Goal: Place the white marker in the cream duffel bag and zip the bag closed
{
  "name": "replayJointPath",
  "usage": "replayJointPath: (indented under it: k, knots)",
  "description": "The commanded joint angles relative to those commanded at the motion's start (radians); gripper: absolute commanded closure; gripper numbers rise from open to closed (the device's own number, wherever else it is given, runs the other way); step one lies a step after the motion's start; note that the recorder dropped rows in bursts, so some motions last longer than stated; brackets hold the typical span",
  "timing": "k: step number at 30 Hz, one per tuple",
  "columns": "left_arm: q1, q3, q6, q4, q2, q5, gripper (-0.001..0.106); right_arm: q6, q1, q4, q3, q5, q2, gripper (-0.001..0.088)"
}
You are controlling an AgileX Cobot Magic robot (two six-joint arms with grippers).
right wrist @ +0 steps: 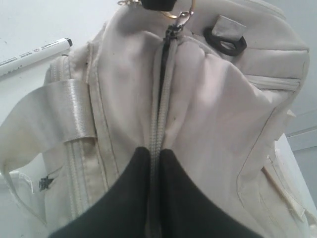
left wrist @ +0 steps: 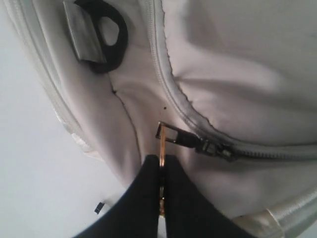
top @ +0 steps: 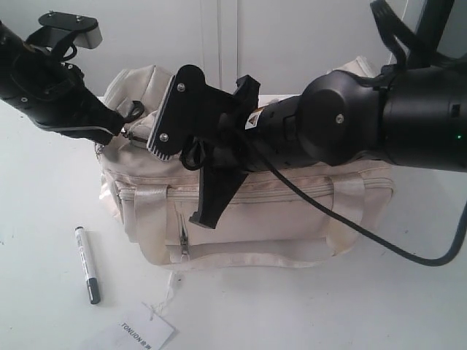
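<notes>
The white marker (top: 86, 264) (right wrist: 34, 52) lies on the table in front of the cream duffel bag (top: 292, 211), outside it, dark cap toward the front edge. The bag's top zipper (right wrist: 161, 99) (left wrist: 257, 152) is open next to the slider. My left gripper (top: 117, 133) (left wrist: 160, 161) is at the bag's left end, shut on the gold ring pull (left wrist: 162, 141) (right wrist: 173, 15). My right gripper (top: 204, 211) (right wrist: 154, 151) reaches over the bag's top and is shut on the zipper seam a little way back from the slider (left wrist: 210, 146).
A white paper tag (top: 142, 334) on a string lies by the table's front edge. A black D-ring (left wrist: 111, 37) (right wrist: 225, 42) sits on the bag's left end. Satin strap handles (top: 149, 200) (right wrist: 64, 109) hang over the front. A black cable (top: 394, 251) trails from the right arm.
</notes>
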Motion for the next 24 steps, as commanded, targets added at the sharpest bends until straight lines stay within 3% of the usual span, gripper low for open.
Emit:
replayJointPath:
  k: [8,24]
  knots:
    - [0.0,0.0,0.008,0.084,0.026,-0.038,0.105,0.0,0.0,-0.007,0.0,0.019,-0.015,0.0842]
    - [0.0,0.0,0.008,0.088,0.027,-0.132,0.105,-0.002,0.0,-0.007,0.0,0.051,-0.022,0.0842]
